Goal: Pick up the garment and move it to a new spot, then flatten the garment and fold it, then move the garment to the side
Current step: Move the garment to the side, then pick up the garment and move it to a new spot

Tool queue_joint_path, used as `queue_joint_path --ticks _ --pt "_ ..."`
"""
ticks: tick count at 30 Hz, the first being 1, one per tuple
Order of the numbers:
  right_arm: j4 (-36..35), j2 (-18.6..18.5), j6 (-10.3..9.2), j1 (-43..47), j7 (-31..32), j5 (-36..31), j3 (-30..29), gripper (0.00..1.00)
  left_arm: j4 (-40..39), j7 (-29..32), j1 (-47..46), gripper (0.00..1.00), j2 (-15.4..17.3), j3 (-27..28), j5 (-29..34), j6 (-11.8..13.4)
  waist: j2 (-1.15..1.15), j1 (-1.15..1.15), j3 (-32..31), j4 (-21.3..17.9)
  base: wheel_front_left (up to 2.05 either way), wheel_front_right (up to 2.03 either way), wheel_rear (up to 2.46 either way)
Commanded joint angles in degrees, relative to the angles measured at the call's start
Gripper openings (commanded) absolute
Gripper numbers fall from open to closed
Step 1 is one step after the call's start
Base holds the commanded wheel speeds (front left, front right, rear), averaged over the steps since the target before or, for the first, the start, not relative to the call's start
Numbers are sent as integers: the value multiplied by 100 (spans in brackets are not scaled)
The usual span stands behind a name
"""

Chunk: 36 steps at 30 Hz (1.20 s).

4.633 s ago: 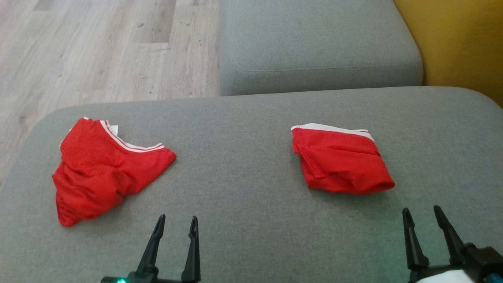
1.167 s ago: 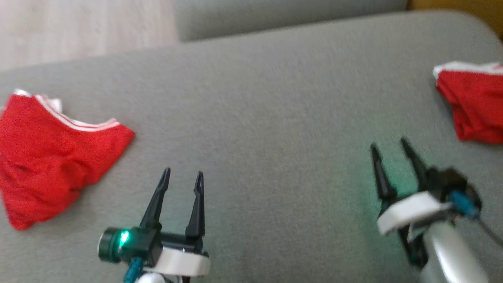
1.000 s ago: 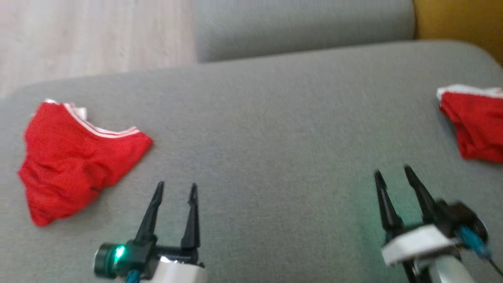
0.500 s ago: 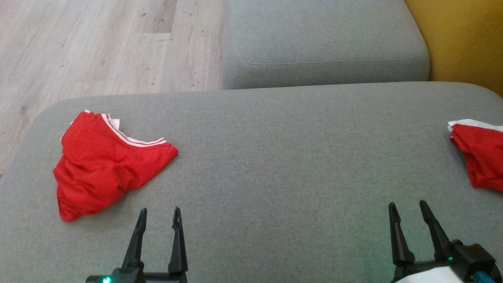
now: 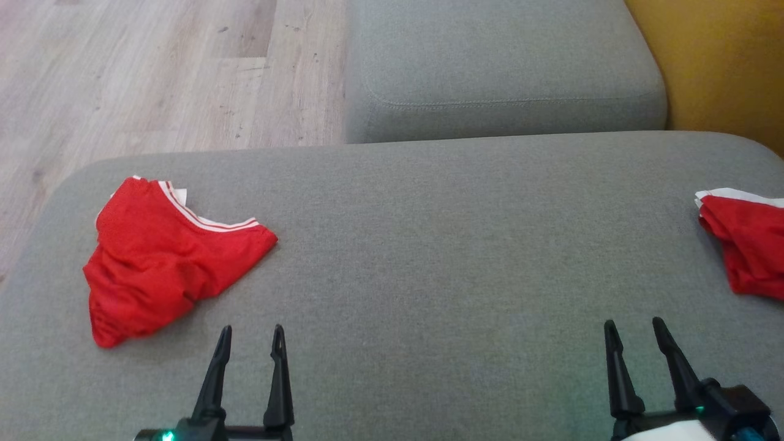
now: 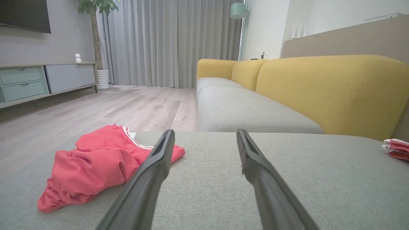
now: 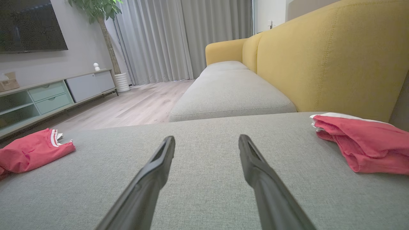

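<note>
Our left hand [image 5: 252,329] sits low at the near edge of the grey cushion [image 5: 429,263], fingers spread wide and holding nothing. Our right hand [image 5: 633,322] is the same, wide and empty, well apart from it. Ahead and to the left of the left hand lies the crumpled garment [image 5: 165,257], red with a white-striped band, bunched up and touched by neither hand. Far over at the cushion's right edge lies a folded garment [image 5: 750,251], also red and compact. We judge that piece finished and set aside. For the crumpled one everything is left: picking up, moving, flattening, folding, setting aside.
</note>
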Motion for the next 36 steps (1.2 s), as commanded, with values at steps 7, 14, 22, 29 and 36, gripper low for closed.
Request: queue_joint_path --ticks 7,14,22,29,36 --pt "-199 -35 21 -101 -62 22 97 100 -112 -29 -201 100 -16 196 62 -39 0 0 -18 17 0 0 0" --pt "-164 -25 21 -86 -62 52 148 100 -81 -29 -200 100 -16 214 61 -54 0 0 -29 55 0 0 0" --pt "-180 -21 21 -63 -62 53 177 100 -89 -29 -232 100 -16 250 93 -63 0 0 -6 337 0 0 0" --pt "-188 -16 21 -109 -62 48 317 100 -142 -29 -272 100 -16 264 118 -31 0 0 68 971 0 0 0" --pt "-165 -13 21 -267 -62 47 442 100 -217 -29 -341 100 -16 337 110 -20 0 0 211 1708 0 0 0"
